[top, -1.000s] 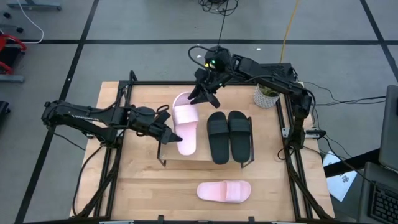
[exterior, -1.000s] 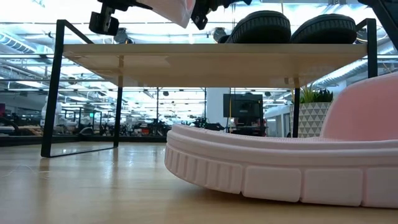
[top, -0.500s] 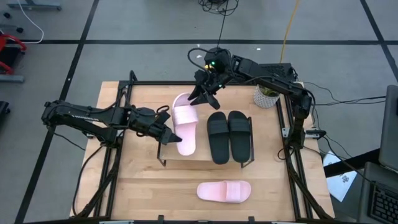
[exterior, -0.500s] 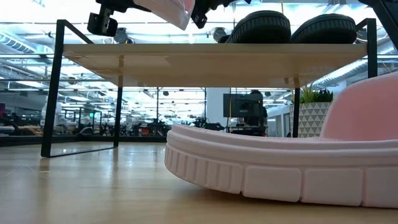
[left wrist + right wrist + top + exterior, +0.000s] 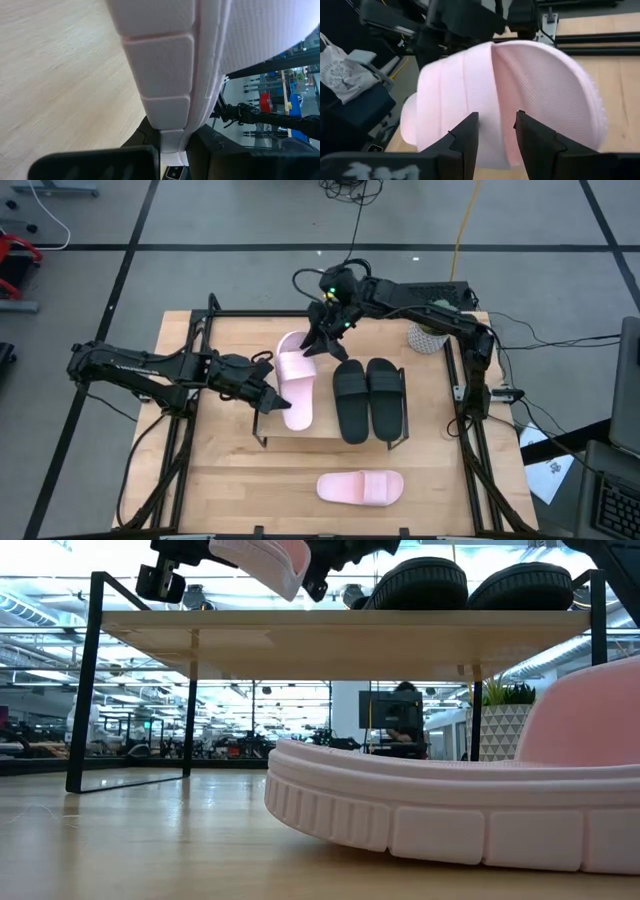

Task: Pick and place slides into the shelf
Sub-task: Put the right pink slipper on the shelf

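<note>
The left arm holds one pale pink slide [image 5: 297, 385] above the shelf [image 5: 330, 445]. The left gripper [image 5: 275, 401] has its fingers closed on the edge of this slide's sole at one end; in the left wrist view the ribbed pink rim [image 5: 165, 85] runs straight down between them. The right gripper [image 5: 322, 340] is at the slide's other end, its fingers [image 5: 465, 142] part open around the pink sole, one either side of the edge. In the low view the slide [image 5: 262, 560] hangs tilted, clear of the shelf board [image 5: 340, 628].

Just beside the held slide, away from the left fingers, the black pair of slides [image 5: 369, 398] lies side by side on the shelf. The second pink slide [image 5: 361, 487] lies alone on the bench [image 5: 225, 490] in front of the shelf, well apart from both sets of fingers.
</note>
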Controlling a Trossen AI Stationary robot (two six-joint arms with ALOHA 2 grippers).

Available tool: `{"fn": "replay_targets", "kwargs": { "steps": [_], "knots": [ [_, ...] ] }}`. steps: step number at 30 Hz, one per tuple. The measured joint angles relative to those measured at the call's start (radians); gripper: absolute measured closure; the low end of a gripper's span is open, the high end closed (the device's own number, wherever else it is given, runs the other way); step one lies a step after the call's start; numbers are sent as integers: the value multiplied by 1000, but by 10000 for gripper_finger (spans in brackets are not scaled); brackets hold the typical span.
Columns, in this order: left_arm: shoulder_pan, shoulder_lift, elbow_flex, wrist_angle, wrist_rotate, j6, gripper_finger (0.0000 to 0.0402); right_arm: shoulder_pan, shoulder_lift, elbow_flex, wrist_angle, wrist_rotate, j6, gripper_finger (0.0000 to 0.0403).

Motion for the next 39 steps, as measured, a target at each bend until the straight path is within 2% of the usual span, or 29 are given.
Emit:
{"fn": "replay_targets", "kwargs": {
  "steps": [5, 11, 22, 26, 34, 39],
  "knots": [
    [-1, 0, 0, -18, 2, 1, 363, 15, 23, 0, -3, -6, -3, 284],
    [-6, 0, 0, -62, -4, 1, 363, 9, 21, 0, -10, -102, 21, 284],
    [-6, -1, 0, -69, -6, 7, 363, 16, 19, 0, -22, -166, 35, 286],
    [-5, -1, 0, -68, -6, 6, 363, 19, 18, 0, -33, -185, 34, 309],
    [-2, -1, 0, -57, -1, -4, 363, 35, 17, 0, -50, -186, 13, 391],
    [-2, -1, 0, -14, 9, -23, 364, 25, 16, 0, -27, -179, 62, 395]
  ]
}}
